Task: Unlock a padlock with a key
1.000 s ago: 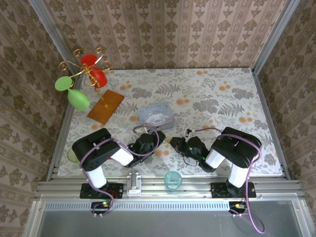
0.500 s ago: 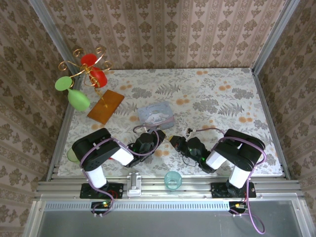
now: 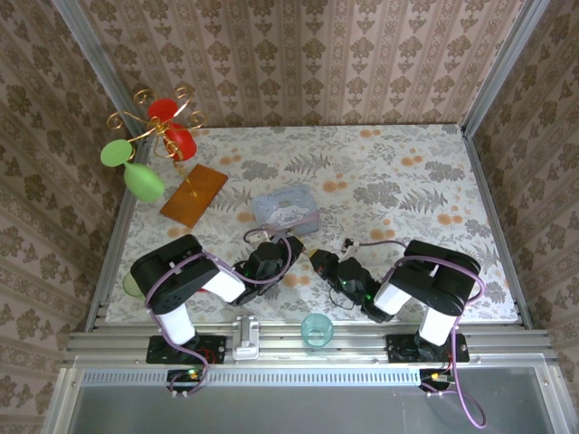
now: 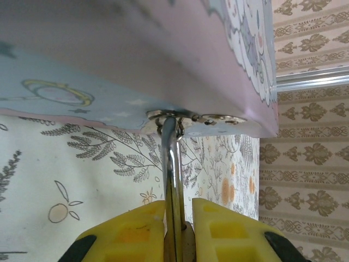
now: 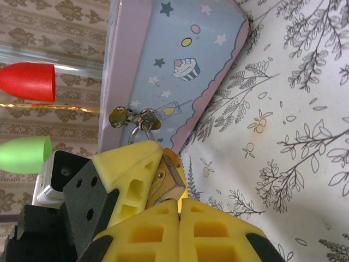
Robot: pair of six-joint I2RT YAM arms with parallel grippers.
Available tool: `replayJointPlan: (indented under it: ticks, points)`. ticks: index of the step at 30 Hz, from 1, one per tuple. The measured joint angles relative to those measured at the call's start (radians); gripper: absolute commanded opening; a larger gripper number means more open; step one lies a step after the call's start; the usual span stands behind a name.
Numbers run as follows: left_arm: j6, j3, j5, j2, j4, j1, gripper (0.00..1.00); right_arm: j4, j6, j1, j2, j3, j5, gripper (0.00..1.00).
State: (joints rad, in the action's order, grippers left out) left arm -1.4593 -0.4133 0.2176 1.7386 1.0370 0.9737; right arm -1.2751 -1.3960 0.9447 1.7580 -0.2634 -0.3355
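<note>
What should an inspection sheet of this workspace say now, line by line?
surface: floral cloth, flat, no spill seen.
job's things: padlock has its shackle through the hasp of the tin.
clutter: flat orange packet; wire stand with red and green cups; teal cup on the near rail.
grippers: left gripper shut on padlock; right gripper shut, close beside it.
cables: purple cables run along both arms.
surroundings: patterned walls; metal frame.
</note>
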Motion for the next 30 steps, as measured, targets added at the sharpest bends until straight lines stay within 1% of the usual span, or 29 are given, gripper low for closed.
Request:
replayJointPlan:
  ticks: [4,6,17,20,25,30]
  points:
    - [0.0,0.0,0.012,0.0,-0.013,0.0,0.0,-0.001,-0.04,0.063,0.032,-0.015,-0.087,0.0]
    - [0.0,0.0,0.015,0.0,-0.013,0.0,0.0,0.0,-0.046,0.083,0.036,-0.022,-0.108,0.0]
    - [-0.008,-0.002,0.034,-0.006,-0.011,-0.001,0.0,-0.004,-0.039,0.086,0.074,-0.06,-0.096,0.0]
    - [-0.014,-0.002,0.034,-0.006,-0.008,-0.001,0.0,-0.005,-0.013,0.055,0.058,-0.05,-0.045,0.0]
    - [-0.035,-0.001,0.045,-0.004,0.027,-0.003,0.0,-0.021,0.006,-0.026,0.043,-0.036,0.101,0.0]
    - [-0.052,0.0,0.04,0.015,0.069,-0.003,0.0,-0.03,0.035,-0.089,0.029,-0.022,0.217,0.0]
